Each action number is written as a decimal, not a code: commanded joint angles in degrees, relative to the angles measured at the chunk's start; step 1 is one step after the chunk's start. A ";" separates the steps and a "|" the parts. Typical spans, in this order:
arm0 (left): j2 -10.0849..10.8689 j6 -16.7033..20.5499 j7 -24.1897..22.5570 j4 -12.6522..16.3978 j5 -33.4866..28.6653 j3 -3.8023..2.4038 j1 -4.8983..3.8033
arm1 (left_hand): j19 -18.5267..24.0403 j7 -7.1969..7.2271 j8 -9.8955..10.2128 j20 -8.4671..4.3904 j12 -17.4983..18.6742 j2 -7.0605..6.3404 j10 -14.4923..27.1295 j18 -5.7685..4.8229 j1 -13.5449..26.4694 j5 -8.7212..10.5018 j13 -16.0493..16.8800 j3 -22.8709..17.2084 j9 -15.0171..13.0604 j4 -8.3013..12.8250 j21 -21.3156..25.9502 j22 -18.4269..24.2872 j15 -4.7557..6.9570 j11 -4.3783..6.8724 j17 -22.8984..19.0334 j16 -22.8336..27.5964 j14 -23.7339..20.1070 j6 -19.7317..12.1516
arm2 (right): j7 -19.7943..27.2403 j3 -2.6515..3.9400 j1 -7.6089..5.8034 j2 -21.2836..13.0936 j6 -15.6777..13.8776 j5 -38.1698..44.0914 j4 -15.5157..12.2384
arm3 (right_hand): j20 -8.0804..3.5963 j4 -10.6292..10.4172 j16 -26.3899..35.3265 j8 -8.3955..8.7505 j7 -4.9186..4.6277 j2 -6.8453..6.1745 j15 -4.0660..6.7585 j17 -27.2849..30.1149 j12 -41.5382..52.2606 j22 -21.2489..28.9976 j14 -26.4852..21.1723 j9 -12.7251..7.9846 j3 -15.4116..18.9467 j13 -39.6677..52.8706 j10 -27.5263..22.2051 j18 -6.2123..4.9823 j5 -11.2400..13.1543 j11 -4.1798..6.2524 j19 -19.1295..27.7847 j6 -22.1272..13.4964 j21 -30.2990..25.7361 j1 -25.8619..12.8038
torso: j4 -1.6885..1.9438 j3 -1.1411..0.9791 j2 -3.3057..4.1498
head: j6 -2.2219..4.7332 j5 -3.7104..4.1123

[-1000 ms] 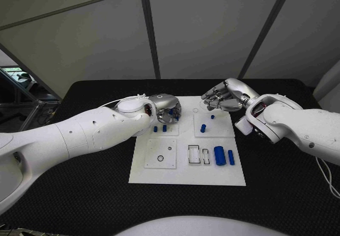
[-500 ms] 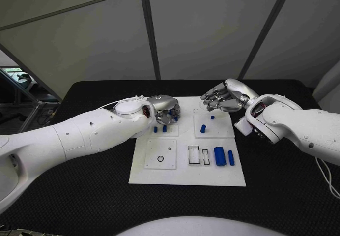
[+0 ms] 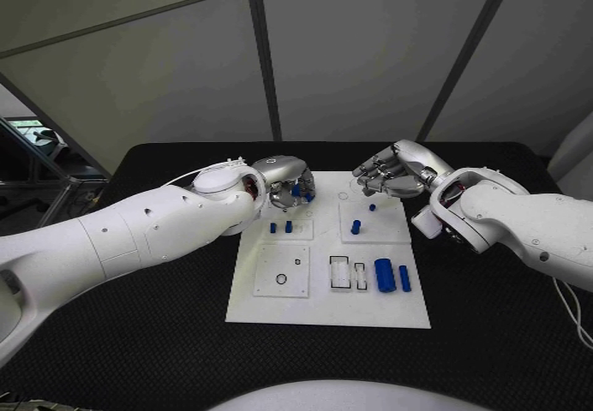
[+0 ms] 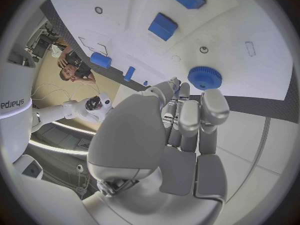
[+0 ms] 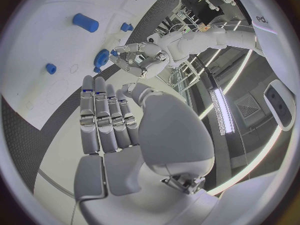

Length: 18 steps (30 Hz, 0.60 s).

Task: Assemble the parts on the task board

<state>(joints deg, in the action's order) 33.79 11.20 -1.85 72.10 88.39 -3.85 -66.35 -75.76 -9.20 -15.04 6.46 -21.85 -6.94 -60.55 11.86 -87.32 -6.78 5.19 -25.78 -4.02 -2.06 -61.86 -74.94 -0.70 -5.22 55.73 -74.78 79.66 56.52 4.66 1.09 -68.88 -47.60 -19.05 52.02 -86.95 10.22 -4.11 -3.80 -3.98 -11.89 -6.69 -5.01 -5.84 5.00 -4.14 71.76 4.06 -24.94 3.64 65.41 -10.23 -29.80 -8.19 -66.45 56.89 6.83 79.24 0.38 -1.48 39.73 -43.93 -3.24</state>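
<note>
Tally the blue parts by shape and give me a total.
Small standing pieces: 4
Long pieces lying flat: 2
Toothed wheel at the fingertips of the left hand: 1
Total: 7 blue parts

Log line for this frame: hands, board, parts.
left hand: over board's far edge, by blue gear | right hand: open, above board | parts: loose on board
</note>
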 commanded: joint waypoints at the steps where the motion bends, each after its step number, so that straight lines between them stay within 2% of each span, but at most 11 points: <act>1: 0.91 0.53 0.51 1.25 -0.80 -0.78 -0.06 | -0.41 -0.03 0.28 0.03 0.40 -0.48 -0.52 -5.80 0.55 0.20 0.04 -0.38 -0.06 0.12 -0.37 -2.09 0.01 0.04 -0.19 -0.30 0.35 0.45 | 0.58 0.04 -0.08 -0.01 0.27 0.15 0.01 | 0.05 0.15 0.08 0.00 -0.21 0.07 0.08 0.10 -0.21 0.00 -0.36 -0.02 -0.17 -0.01 -0.38 -0.06 -0.03 -0.08 0.22 -0.18 -0.37 -0.40 | 0.04 -0.03 0.01 | 0.05 -0.11; 3: 1.89 -0.02 0.89 2.07 -0.89 -1.22 -0.05 | -0.41 -0.03 0.32 0.05 0.45 -0.51 -0.57 -5.80 0.66 0.21 0.04 -0.39 -0.07 0.12 -0.37 -2.11 0.01 0.04 -0.22 -0.30 0.36 0.50 | 0.57 0.04 -0.08 -0.01 0.28 0.15 0.02 | 0.05 0.15 0.08 0.00 -0.21 0.07 0.08 0.10 -0.21 0.00 -0.36 -0.02 -0.17 -0.01 -0.38 -0.06 -0.03 -0.08 0.22 -0.18 -0.37 -0.40 | -0.01 -0.08 0.05 | 0.12 -0.19; 6: 3.35 -0.97 1.44 2.82 -1.35 -1.54 -0.04 | -0.39 -0.02 0.39 0.07 0.55 -0.58 -0.67 -5.80 0.90 0.24 0.06 -0.40 -0.08 0.11 -0.36 -2.15 0.01 0.05 -0.32 -0.27 0.35 0.60 | 0.54 0.04 -0.08 -0.10 0.27 0.15 0.01 | 0.05 0.15 0.08 0.00 -0.21 0.07 0.08 0.10 -0.21 0.00 -0.36 -0.02 -0.17 -0.01 -0.38 -0.06 -0.03 -0.08 0.22 -0.18 -0.37 -0.40 | -0.03 -0.10 0.05 | 0.14 -0.20; 11: 5.54 -2.10 1.94 3.59 -2.09 -1.71 0.08 | -0.28 0.04 0.63 0.11 0.81 -1.00 -0.79 -5.76 1.32 0.33 0.07 -0.31 -0.07 0.22 -0.21 -2.16 0.00 0.08 -0.72 -0.13 0.24 0.66 | 0.49 0.04 -0.08 -0.28 0.22 0.15 -0.04 | 0.05 0.15 0.08 0.00 -0.21 0.07 0.08 0.10 -0.21 0.00 -0.36 -0.02 -0.17 -0.01 -0.38 -0.06 -0.03 -0.08 0.22 -0.18 -0.37 -0.40 | 0.21 -0.04 0.04 | 0.06 -0.05; 18: 7.68 -2.48 2.46 4.33 -2.76 -1.77 0.73 | -0.28 0.07 0.68 0.12 0.88 -1.08 -0.91 -5.77 1.50 0.34 0.09 -0.30 -0.08 0.22 -0.24 -2.21 0.01 0.10 -0.81 -0.10 0.22 0.75 | 0.46 0.04 -0.08 -0.45 0.18 0.15 -0.17 | 0.05 0.15 0.08 0.00 -0.21 0.07 0.08 0.10 -0.21 0.00 -0.36 -0.02 -0.17 -0.01 -0.38 -0.06 -0.03 -0.08 0.22 -0.18 -0.37 -0.40 | -0.01 -0.07 0.09 | 0.13 -0.07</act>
<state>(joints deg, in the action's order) 41.47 9.75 -0.22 76.13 86.72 -5.55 -65.56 -75.75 -9.21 -14.69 6.46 -21.23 -7.91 -61.07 11.85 -86.34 -6.79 5.20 -25.93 -4.03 -1.90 -61.86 -74.93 -0.70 -5.09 54.97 -74.78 79.66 56.93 4.66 1.09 -68.87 -48.02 -19.03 52.03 -86.99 10.22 -4.11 -3.80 -3.98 -11.89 -6.69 -5.01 -5.80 5.01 -4.14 71.76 4.06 -24.94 3.64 65.41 -10.24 -29.80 -8.19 -66.45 56.89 6.83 79.24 0.52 -1.54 39.79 -43.79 -3.27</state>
